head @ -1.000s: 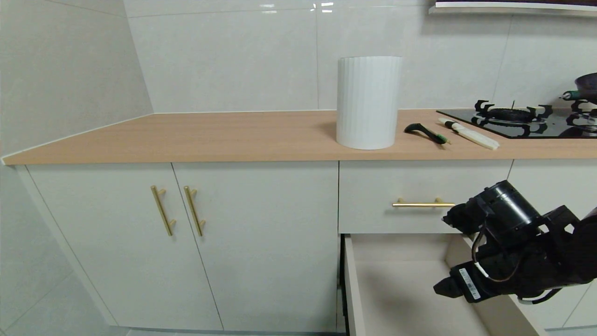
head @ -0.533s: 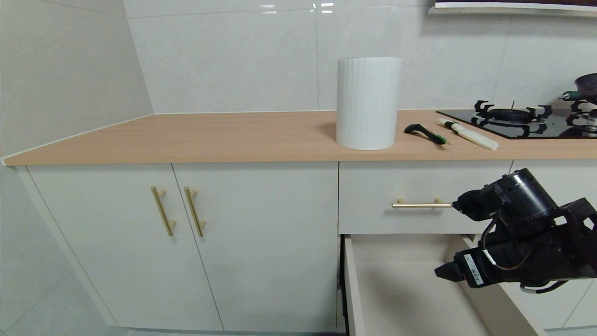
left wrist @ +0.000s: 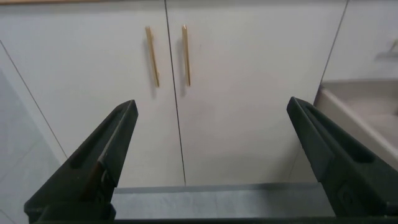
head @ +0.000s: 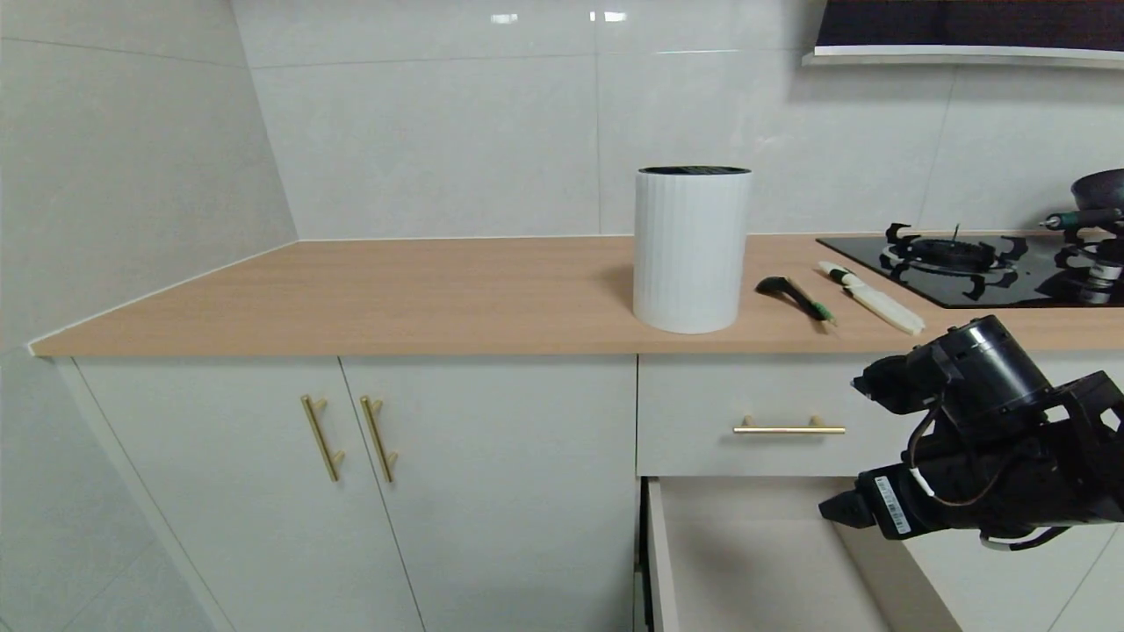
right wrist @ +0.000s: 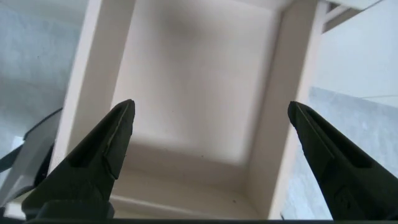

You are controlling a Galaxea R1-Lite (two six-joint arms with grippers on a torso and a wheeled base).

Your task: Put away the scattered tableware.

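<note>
On the wooden counter (head: 421,290) stands a tall white ribbed holder (head: 691,250). To its right lie a black utensil with a green handle (head: 795,296) and a white knife-like utensil (head: 869,297). Below them the lower drawer (head: 660,562) is pulled out and holds nothing I can see. My right arm (head: 983,465) hangs over the drawer's right side. My right gripper (right wrist: 211,118) is open above the drawer's inside (right wrist: 292,93), nothing between its fingers. My left gripper (left wrist: 211,109) is open too, low in front of the cabinet doors (left wrist: 249,93).
A black gas hob (head: 975,268) with a pan (head: 1098,189) sits at the counter's right end. The upper drawer (head: 773,417) with its gold handle is closed. Two cabinet doors with gold handles (head: 351,437) stand left of the drawers. Tiled walls close off the back and left.
My right arm has risen and shifted right above the open drawer. The whole head picture has slid downward since, so the camera has moved; the tableware lies as before.
</note>
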